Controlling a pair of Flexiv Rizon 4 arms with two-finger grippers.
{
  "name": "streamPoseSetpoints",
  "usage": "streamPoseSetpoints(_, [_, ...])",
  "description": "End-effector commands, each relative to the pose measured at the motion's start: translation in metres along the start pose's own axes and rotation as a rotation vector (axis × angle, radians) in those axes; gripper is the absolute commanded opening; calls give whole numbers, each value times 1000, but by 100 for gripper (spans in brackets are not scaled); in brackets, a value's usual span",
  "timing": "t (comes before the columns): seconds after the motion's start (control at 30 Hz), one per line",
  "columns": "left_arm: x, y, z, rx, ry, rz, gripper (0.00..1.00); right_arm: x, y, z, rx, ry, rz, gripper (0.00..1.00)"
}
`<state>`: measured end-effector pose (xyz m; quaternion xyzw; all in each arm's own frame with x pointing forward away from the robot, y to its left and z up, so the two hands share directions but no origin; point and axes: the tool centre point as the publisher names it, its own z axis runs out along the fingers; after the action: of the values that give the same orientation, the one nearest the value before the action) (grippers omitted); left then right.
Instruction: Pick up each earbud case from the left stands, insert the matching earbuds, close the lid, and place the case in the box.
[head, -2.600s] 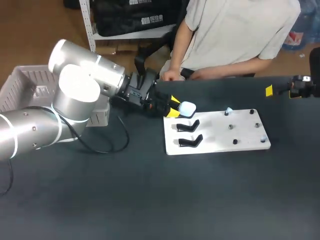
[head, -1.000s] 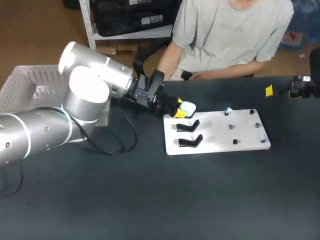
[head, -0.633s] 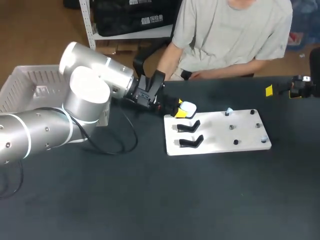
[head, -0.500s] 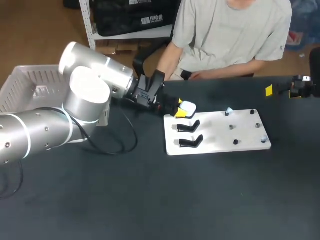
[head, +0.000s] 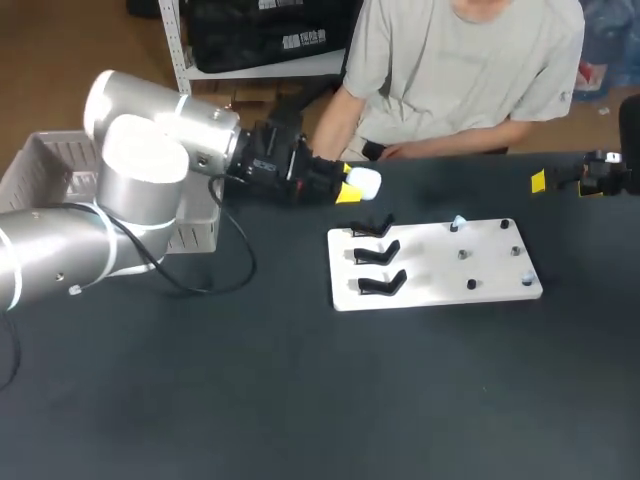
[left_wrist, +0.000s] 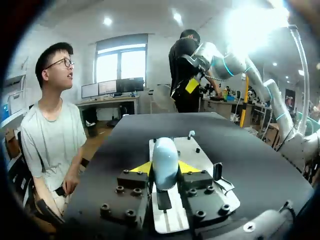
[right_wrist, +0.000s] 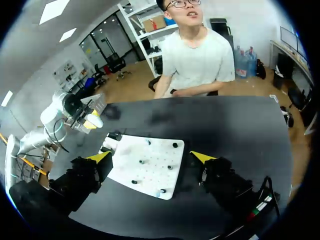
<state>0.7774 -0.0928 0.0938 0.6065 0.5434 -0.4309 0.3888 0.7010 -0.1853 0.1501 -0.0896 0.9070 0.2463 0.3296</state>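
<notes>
The earbud case (head: 366, 181), pale and rounded with its lid shut, sits pinched between the yellow tips of the left gripper (head: 351, 183). It hangs over the dark table (head: 300, 400), just off the far-left corner of the white board (head: 440, 262) and apart from the three black stands (head: 378, 252) there. In the left wrist view the case (left_wrist: 165, 160) stands on end between the fingers, one yellow tip pressed to each side. The left arm (head: 150, 190) comes in roughly level, wrist pointing across the table's far side, with the white slatted box (head: 40, 165) behind it. The right gripper (right_wrist: 150, 156) is at the table's far right, fingers spread wide, the board ahead of them.
</notes>
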Motion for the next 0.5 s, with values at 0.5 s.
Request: streamPoseSetpoints(0.5, [-51,-85,-27,-253,-142,15,0,0,-1,0,-1,0,-1,100])
